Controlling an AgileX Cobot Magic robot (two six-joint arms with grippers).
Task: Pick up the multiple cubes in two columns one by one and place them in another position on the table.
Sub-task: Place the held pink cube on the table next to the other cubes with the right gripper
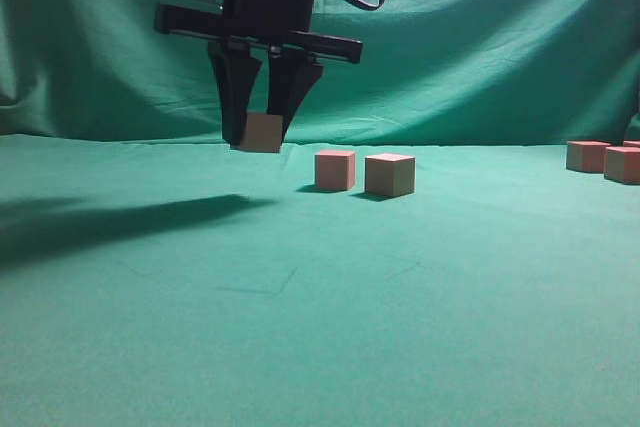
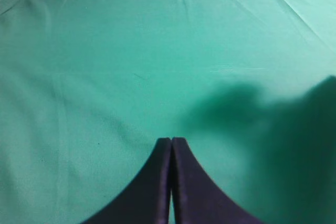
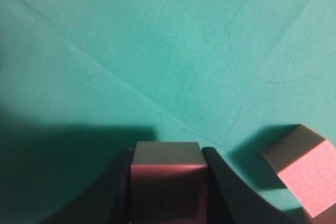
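1. A tan-and-pink cube [image 1: 262,133] hangs clear of the table [image 1: 300,327], pinched between the two dark fingers of the right hand [image 1: 262,137]; in the right wrist view the same cube [image 3: 168,179] fills the gap between the fingers, its pale top face up and its pink face toward the camera.
2. Two more cubes stand on the green cloth just right of the held one in the exterior view; the nearer cube [image 1: 390,174] and the farther cube [image 1: 335,169] sit close beside each other, not touching.
3. At the right edge of the exterior view further cubes [image 1: 588,155] rest on the cloth, well apart from the pair; one of them is cut by the frame.
4. The right wrist view shows another cube [image 3: 304,174] lying on the cloth to the right of the fingers, turned at an angle.
5. The left hand [image 2: 171,142] has its fingers pressed together with nothing between them, above bare cloth.
6. A draped green backdrop [image 1: 480,47] rises behind the table.
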